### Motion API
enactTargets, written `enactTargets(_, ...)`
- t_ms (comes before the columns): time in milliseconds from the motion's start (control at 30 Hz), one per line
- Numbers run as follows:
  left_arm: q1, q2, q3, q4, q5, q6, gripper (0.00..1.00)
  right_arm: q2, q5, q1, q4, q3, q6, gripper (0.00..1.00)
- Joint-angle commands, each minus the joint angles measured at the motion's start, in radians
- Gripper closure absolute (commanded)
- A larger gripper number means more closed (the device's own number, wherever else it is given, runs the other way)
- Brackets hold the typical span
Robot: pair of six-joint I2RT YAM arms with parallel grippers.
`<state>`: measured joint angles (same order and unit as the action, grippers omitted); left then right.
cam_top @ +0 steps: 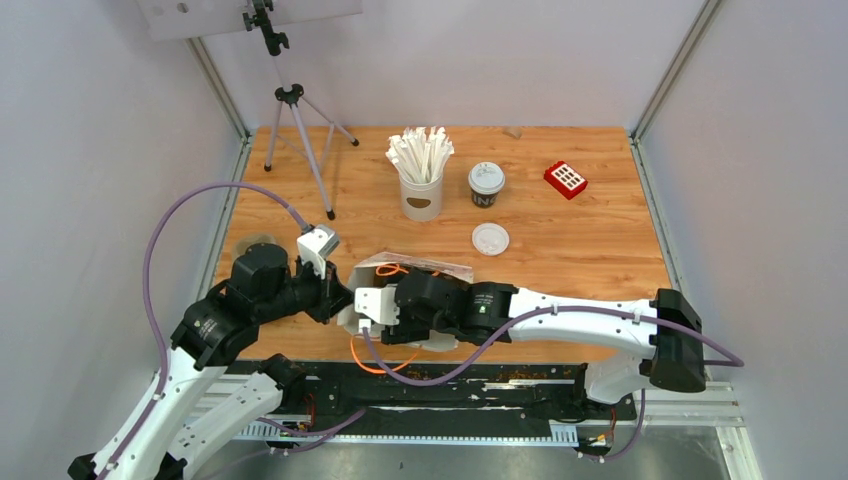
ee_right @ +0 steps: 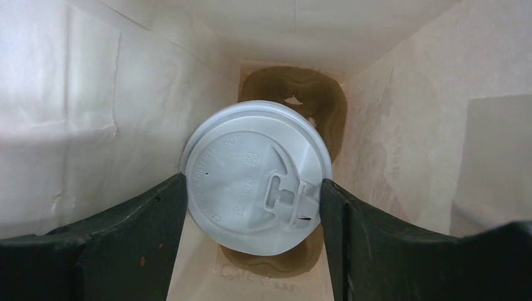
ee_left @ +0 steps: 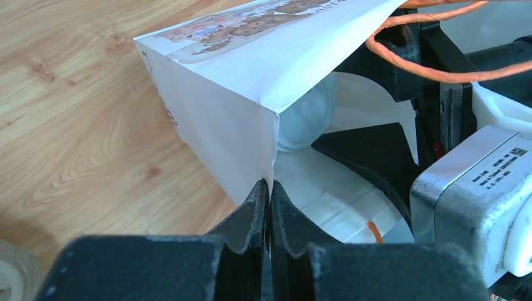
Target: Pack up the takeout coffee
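A white paper bag (cam_top: pixel 400 265) with orange handles stands upright near the arms. My left gripper (ee_left: pixel 268 185) is shut on the bag's mouth edge (ee_left: pixel 219 113) and holds it open. My right gripper (ee_right: pixel 254 188) is inside the bag, its fingers (ee_right: pixel 144 219) pressed on both sides of a coffee cup's white lid (ee_right: pixel 251 169); the cup's brown body is hidden. That lid also shows in the left wrist view (ee_left: pixel 307 119). A beige pulp carrier (ee_right: pixel 313 100) lies at the bag's bottom. The second brown cup (cam_top: pixel 486 185) stands lidded at the table's back.
A white cup of paper-wrapped sticks (cam_top: pixel 421 175) stands left of the second cup. A loose white lid (cam_top: pixel 490 239) lies in front of it. A red block (cam_top: pixel 565 179) is at the back right. A tripod (cam_top: pixel 295 130) stands back left, a tape roll (cam_top: pixel 255 245) by the left edge.
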<state>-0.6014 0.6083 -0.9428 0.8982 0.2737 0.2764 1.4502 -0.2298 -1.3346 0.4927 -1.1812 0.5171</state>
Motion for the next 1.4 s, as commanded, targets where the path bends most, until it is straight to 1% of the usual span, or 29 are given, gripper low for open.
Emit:
enactTargets(0,0.003,-0.018,0.006,-0.043,0.027,-0.047,0.89,-0.016,-0.016,0.013,-0.071,-0.011,0.063,0.32)
enactTargets(200,0.003,-0.027,0.029,-0.03,0.067,-0.072,0.87,-0.04,0.001,0.044,-0.128,0.073,0.109,0.32)
enactTargets(400,0.003,-0.038,0.026,-0.031,0.033,-0.051,0.85,-0.025,0.058,0.047,-0.043,0.06,0.093,0.34)
enactTargets(433,0.003,-0.039,0.02,-0.025,0.004,-0.033,0.83,-0.029,0.067,0.045,-0.038,0.063,0.083,0.34)
enactTargets(500,0.003,-0.028,0.0,0.002,-0.058,0.019,0.7,-0.033,0.061,0.038,-0.038,0.074,0.068,0.34)
enactTargets(533,0.004,-0.02,-0.009,0.013,-0.061,0.038,0.63,-0.035,0.052,0.034,-0.037,0.077,0.061,0.34)
enactTargets(600,0.003,0.0,-0.02,0.033,-0.026,0.042,0.58,-0.033,0.033,0.032,-0.038,0.084,0.041,0.34)
enactTargets(700,0.003,0.031,-0.031,0.068,0.002,0.034,0.56,-0.028,0.023,0.028,-0.043,0.089,0.027,0.34)
enactTargets(833,0.004,0.044,-0.038,0.083,0.014,0.029,0.57,-0.028,0.018,0.025,-0.066,0.118,0.042,0.34)
enactTargets(1000,0.003,0.013,-0.018,0.044,0.044,-0.001,0.75,-0.037,0.005,0.027,-0.077,0.156,0.077,0.33)
enactTargets(1067,0.004,-0.012,0.007,0.016,0.061,0.006,0.78,-0.048,0.0,0.026,-0.086,0.154,0.113,0.32)
enactTargets(1133,0.003,-0.037,0.034,-0.015,0.084,0.013,0.8,-0.057,-0.004,0.026,-0.1,0.148,0.145,0.31)
enactTargets(1200,0.003,-0.053,0.047,-0.031,0.078,0.022,0.81,-0.061,0.016,0.028,-0.115,0.132,0.17,0.31)
enactTargets(1367,0.003,-0.048,0.049,-0.025,0.074,0.0,0.81,-0.029,0.019,0.027,-0.111,0.063,0.194,0.3)
